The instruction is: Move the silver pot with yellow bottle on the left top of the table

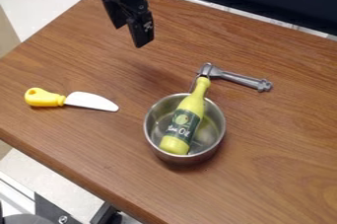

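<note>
While my end effector [129,35] hangs wide, empty | bottle [182,124] in pot [191,159] | whole move to surface [276,129] left top remains

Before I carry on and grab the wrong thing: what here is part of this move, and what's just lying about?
For the job:
- pot, with its handle
- bottle, leaning inside it
- table, upper left as destination
- gripper

Just lying about:
- knife

The pot [153,141] is smooth, shiny metal; the bottle [193,103] looks plastic, and the table [85,50] shows satiny wood grain.
</note>
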`<state>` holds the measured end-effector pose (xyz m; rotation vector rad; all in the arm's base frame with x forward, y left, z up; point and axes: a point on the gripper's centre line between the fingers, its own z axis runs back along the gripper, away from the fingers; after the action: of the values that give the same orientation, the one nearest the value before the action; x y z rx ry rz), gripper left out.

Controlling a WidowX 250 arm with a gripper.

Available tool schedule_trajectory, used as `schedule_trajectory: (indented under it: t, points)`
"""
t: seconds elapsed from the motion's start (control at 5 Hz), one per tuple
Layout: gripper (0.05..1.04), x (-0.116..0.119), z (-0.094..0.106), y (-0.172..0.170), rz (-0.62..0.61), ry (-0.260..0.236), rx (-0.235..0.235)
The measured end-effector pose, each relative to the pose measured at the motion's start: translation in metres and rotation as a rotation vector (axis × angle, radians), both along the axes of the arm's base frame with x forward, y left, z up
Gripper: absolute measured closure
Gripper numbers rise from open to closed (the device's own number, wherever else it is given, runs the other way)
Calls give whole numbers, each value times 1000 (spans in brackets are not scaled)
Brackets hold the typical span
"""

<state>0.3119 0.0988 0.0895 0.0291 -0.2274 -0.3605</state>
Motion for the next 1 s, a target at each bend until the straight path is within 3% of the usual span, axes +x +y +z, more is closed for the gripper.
schedule_trajectory:
  t: [0.4, 0.6, 0.8, 1.0]
  points:
    - [84, -6, -14, -7, 63, 66, 0]
    - [84, -21, -15, -15, 67, 111, -30]
    - [84, -33, -8, -30, -14, 128, -52]
    - [84, -53, -15, -52, -153, 133, -54]
